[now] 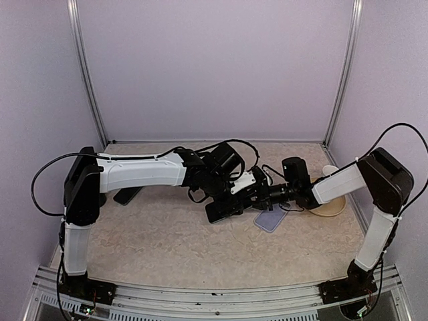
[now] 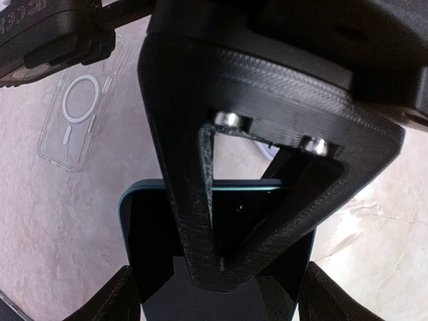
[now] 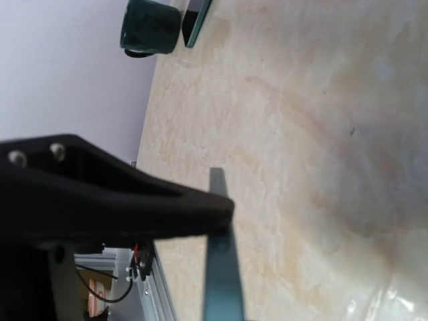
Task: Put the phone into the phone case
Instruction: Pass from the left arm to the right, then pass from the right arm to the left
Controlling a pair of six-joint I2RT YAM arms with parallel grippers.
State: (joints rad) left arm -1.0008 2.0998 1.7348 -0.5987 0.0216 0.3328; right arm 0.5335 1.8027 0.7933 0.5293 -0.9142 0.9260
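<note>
The left end effector (image 2: 221,301) holds the phone (image 2: 150,267) wide across, the right end effector (image 3: 224,217) apparently pinched on its edge; opposing pulls could drop it short of the nearby phone case (image 2: 77,114).

phone (image 2: 150,247): black, teal edge; phone case (image 2: 80,137): clear, white ring; table (image 1: 154,234): beige marbled

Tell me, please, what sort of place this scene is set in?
Probably a robotics lab test booth: plain lilac walls on a metal frame, left arm and right arm bolted at the table edge, a phone and clear case as props.
</note>
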